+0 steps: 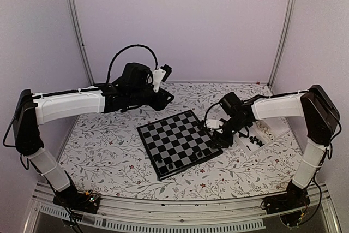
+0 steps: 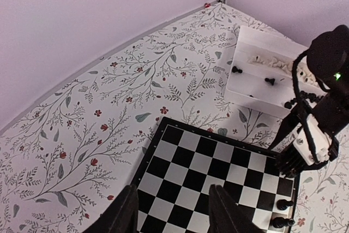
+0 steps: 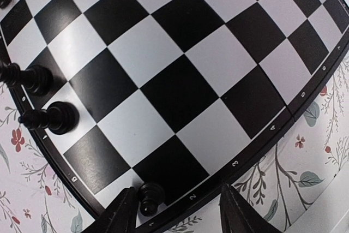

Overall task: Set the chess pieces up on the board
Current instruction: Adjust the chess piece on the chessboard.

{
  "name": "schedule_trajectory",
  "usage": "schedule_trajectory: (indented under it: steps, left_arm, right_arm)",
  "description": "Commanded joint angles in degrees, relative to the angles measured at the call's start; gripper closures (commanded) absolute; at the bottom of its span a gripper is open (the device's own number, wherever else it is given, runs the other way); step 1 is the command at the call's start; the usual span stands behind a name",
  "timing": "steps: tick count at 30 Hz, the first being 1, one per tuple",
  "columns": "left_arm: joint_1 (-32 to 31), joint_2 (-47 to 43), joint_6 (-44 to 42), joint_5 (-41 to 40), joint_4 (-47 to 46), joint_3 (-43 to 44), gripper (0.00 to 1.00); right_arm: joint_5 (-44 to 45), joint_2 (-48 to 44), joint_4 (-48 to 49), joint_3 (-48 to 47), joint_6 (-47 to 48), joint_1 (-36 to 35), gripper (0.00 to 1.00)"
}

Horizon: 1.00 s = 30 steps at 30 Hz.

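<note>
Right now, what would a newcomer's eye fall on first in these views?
The black-and-grey board sits mid-table, almost bare, with a few black pieces along one edge. The right tool hangs open over its corner beside a black pawn. The white tray, with cream pieces inside, lies just right of the board.

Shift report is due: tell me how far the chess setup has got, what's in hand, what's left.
Done: a few black pieces stand along one edge of the board. In hand: the right fingers hang open around a black corner piece, gripping nothing; the left fingers are open and empty. Left: cream and black pieces lie in the white tray, and most squares are bare.
</note>
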<state>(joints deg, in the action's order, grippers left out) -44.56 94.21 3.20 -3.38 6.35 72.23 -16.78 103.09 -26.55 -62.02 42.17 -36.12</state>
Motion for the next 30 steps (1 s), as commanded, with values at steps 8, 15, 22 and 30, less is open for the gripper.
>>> schedule_trajectory:
  steps: [8,15,22,30]
  left_arm:
    - [0.43,-0.64,-0.07,0.74,0.67,1.26,0.54]
    - [0.43,-0.52,-0.16,0.99,0.68,1.38,0.54]
    - [0.43,-0.35,-0.07,1.81,0.86,1.51,0.54]
    - [0.43,-0.50,0.01,2.15,1.21,1.74,0.54]
  right_arm:
    - [1.73,3.29,1.29,-4.25,-0.60,-0.36,0.48]
    - [-1.99,0.75,-1.38,-4.01,-0.29,-0.35,0.47]
    - [-1.70,-1.92,-4.10,-3.03,0.97,-0.27,0.47]
    - [-0.46,-0.25,-4.39,-3.80,0.81,-0.27,0.55]
